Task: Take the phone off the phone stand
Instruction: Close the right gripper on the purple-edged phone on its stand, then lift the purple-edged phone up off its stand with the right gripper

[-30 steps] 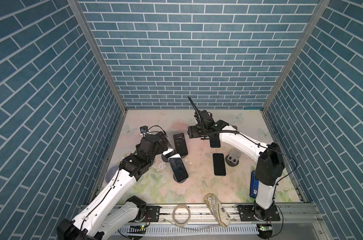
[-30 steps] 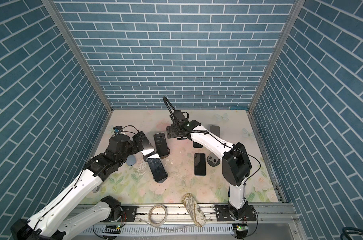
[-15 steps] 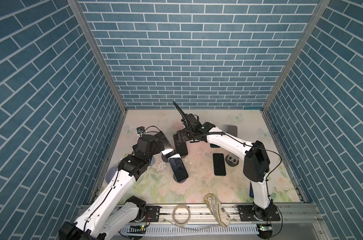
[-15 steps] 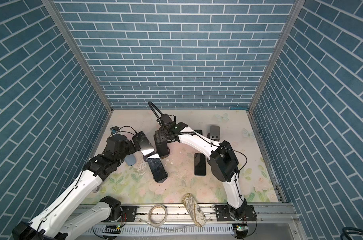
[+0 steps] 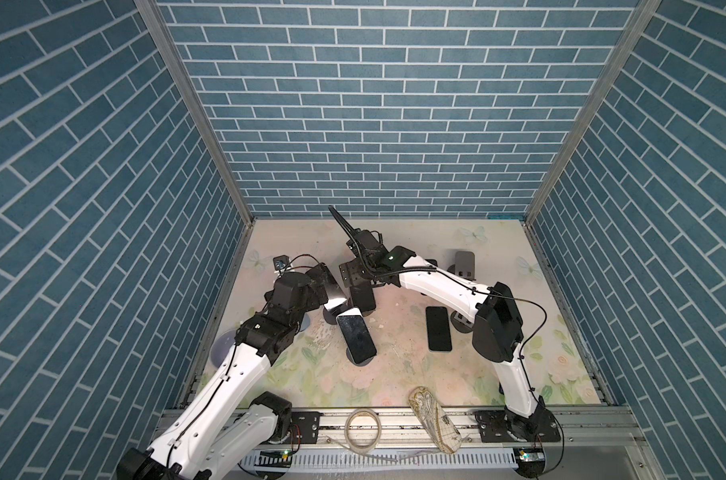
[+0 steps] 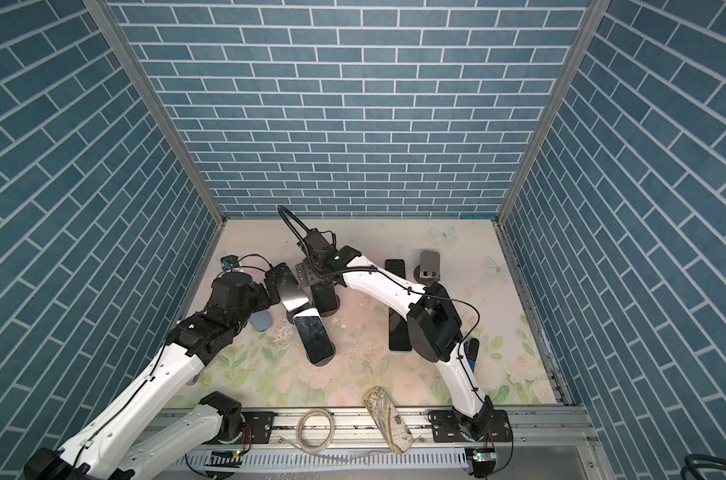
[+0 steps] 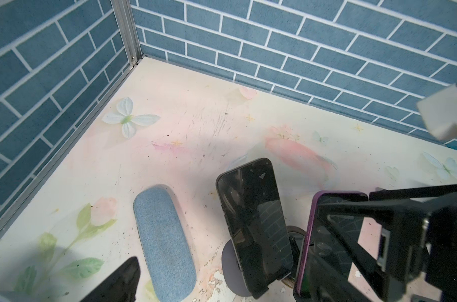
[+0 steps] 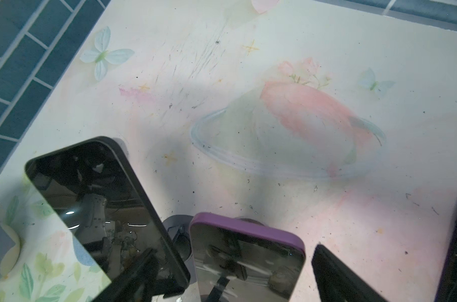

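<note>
A purple-cased phone (image 8: 248, 261) leans on its stand (image 5: 369, 311) left of the floor's middle, seen in both top views (image 6: 326, 299). My right gripper (image 8: 234, 252) reaches across from the right and stands open around it. One finger (image 8: 143, 274) is on each side of the phone, not pressing it. Just left of it a black phone (image 7: 253, 227) leans on a grey round stand (image 7: 231, 264). My left gripper (image 5: 317, 278) is open beside that phone's top. Both of its fingers (image 7: 120, 282) show in the left wrist view.
A third phone (image 5: 355, 336) leans on a stand nearer the front. Another phone (image 5: 438, 334) lies flat at centre right. An empty stand (image 5: 463, 264) is at the back right. A blue-grey case (image 7: 164, 240) lies by the left arm. The brick walls stand close.
The right arm swung left from the back centre and came down over the purple-cased phone, its jaws widening. The left arm barely shifted.
</note>
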Controlling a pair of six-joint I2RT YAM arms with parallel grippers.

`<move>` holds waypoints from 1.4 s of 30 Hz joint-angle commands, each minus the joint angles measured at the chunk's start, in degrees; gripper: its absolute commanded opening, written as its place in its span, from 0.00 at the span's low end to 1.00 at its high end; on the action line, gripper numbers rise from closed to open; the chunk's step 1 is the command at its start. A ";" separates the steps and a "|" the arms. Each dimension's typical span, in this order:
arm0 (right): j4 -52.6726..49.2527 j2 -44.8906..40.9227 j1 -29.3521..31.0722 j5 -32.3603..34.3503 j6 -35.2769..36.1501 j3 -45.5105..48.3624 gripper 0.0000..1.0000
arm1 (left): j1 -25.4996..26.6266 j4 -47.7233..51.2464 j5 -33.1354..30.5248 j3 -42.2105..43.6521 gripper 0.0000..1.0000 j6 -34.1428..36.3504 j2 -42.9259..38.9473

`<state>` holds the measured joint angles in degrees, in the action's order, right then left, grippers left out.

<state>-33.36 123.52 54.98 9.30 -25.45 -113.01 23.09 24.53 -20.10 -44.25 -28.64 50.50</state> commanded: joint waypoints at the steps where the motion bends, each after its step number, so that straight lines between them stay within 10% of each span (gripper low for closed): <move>1: -3.59 1.72 0.55 3.35 0.85 -4.31 0.93 | -0.63 -0.67 -0.02 1.00 1.00 1.04 -1.04; 20: -7.76 7.60 1.27 7.54 -3.78 -9.24 0.86 | -1.05 -2.03 0.06 2.13 1.00 2.12 -1.78; 42: -7.08 5.14 1.62 8.45 -3.62 -8.83 0.49 | -1.14 -0.92 0.48 1.46 1.00 2.01 -1.40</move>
<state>-38.87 130.04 56.36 16.27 -28.73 -119.68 22.35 23.20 -19.84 -42.59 -27.16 49.45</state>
